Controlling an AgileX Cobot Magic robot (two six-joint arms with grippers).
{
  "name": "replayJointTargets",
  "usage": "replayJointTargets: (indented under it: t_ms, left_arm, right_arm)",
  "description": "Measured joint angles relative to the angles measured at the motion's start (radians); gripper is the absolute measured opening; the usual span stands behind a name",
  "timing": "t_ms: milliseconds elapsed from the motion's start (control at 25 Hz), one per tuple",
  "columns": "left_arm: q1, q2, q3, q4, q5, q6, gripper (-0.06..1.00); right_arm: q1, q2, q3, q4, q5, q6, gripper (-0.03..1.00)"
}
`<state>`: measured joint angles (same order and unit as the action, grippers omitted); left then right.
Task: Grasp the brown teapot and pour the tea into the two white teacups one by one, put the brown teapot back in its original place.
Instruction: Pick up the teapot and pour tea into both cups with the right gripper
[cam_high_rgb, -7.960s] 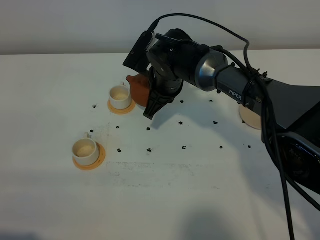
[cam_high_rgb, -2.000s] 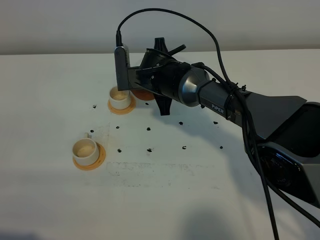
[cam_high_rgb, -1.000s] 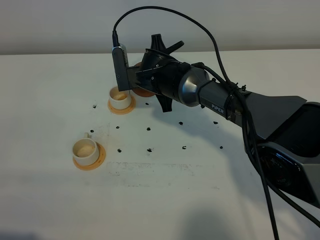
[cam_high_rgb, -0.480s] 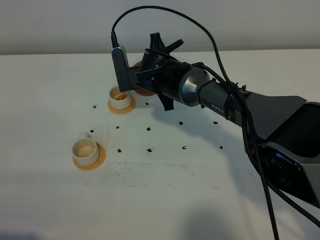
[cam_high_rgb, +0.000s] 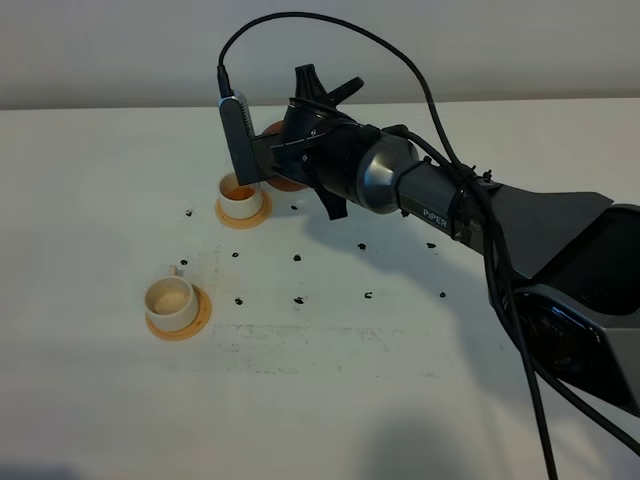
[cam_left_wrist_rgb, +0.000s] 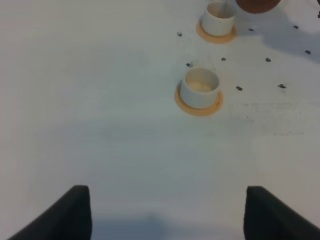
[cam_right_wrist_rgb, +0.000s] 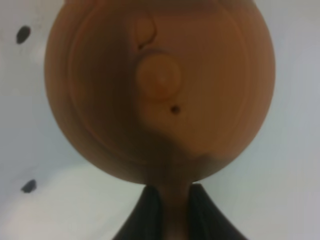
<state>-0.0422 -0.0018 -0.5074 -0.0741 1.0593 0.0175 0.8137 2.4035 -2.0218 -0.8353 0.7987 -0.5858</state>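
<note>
Right fingers (cam_right_wrist_rgb: 150, 212): pinching the loop handle (cam_right_wrist_rgb: 172, 212) of the brown teapot (cam_right_wrist_rgb: 160, 90), one finger on each side (the handle shows as a narrow strip between them).
Brown teapot: held off the table (cam_high_rgb: 350, 400), directly beyond the tips of the right fingers and tipped toward the far teacup; its lid knob (cam_right_wrist_rgb: 157, 80) faces the wrist camera.
Far teacup (cam_high_rgb: 240, 197): just below and beside the held teapot, close to the right fingers, standing on its orange saucer (cam_high_rgb: 262, 214); its inside looks amber-brown (whether spout and rim touch, I cannot tell).
Near teacup (cam_high_rgb: 170, 303): well apart from the right fingers, ahead of the left fingers and between them and the far teacup; upright on its own saucer, pale inside.
Left fingers (cam_left_wrist_rgb: 75, 215): spread wide with nothing between them, above bare table.
Black specks (cam_high_rgb: 297, 258): scattered on the white table, beneath the right arm and between the two cups.
</note>
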Motion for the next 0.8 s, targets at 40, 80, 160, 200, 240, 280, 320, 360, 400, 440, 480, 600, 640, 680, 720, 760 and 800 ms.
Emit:
replayJointTargets:
  t_ms: [40, 80, 160, 200, 240, 280, 320, 360, 400, 440, 480, 600, 640, 680, 720, 760, 800]
  left_arm:
    - [0.0, 0.0, 0.0, 0.0, 0.0, 0.0, 0.61]
    - [0.0, 0.0, 0.0, 0.0, 0.0, 0.0, 0.61]
    - [0.0, 0.0, 0.0, 0.0, 0.0, 0.0, 0.61]
    - [0.0, 0.0, 0.0, 0.0, 0.0, 0.0, 0.61]
    - [0.0, 0.0, 0.0, 0.0, 0.0, 0.0, 0.61]
    - [0.0, 0.0, 0.0, 0.0, 0.0, 0.0, 0.61]
    - [0.0, 0.0, 0.0, 0.0, 0.0, 0.0, 0.61]
    - [0.0, 0.0, 0.0, 0.0, 0.0, 0.0, 0.61]
    - [0.0, 0.0, 0.0, 0.0, 0.0, 0.0, 0.61]
    - [0.0, 0.0, 0.0, 0.0, 0.0, 0.0, 0.61]
    - [0.0, 0.0, 0.0, 0.0, 0.0, 0.0, 0.61]
    - [0.0, 0.0, 0.0, 0.0, 0.0, 0.0, 0.61]
    - [0.0, 0.0, 0.0, 0.0, 0.0, 0.0, 0.61]
    - [0.0, 0.0, 0.0, 0.0, 0.0, 0.0, 0.61]
    - [0.0, 0.0, 0.0, 0.0, 0.0, 0.0, 0.61]
    - [0.0, 0.0, 0.0, 0.0, 0.0, 0.0, 0.61]
    - [0.0, 0.0, 0.0, 0.0, 0.0, 0.0, 0.61]
  right_arm:
    - [0.002, 0.0, 0.0, -0.006, -0.002, 0.0, 0.13]
    - [0.004, 0.0, 0.0, -0.015, -0.005, 0.0, 0.13]
    - [0.005, 0.0, 0.0, -0.024, -0.006, 0.0, 0.13]
    - [0.005, 0.0, 0.0, -0.024, -0.006, 0.0, 0.13]
    - [0.005, 0.0, 0.0, -0.025, -0.006, 0.0, 0.13]
    - [0.005, 0.0, 0.0, -0.027, -0.006, 0.0, 0.13]
    - [0.005, 0.0, 0.0, -0.032, -0.006, 0.0, 0.13]
    - [0.005, 0.0, 0.0, -0.034, -0.006, 0.0, 0.13]
    - [0.005, 0.0, 0.0, -0.038, -0.006, 0.0, 0.13]
    - [0.005, 0.0, 0.0, -0.044, -0.006, 0.0, 0.13]
    - [0.005, 0.0, 0.0, -0.048, -0.006, 0.0, 0.13]
    - [0.005, 0.0, 0.0, -0.058, -0.006, 0.0, 0.13]
    - [0.005, 0.0, 0.0, -0.062, -0.007, 0.0, 0.13]
    - [0.005, 0.0, 0.0, -0.068, -0.008, 0.0, 0.13]
    - [0.005, 0.0, 0.0, -0.075, -0.008, 0.0, 0.13]
    - [0.005, 0.0, 0.0, -0.079, -0.009, 0.0, 0.13]
    - [0.005, 0.0, 0.0, -0.083, -0.009, 0.0, 0.13]
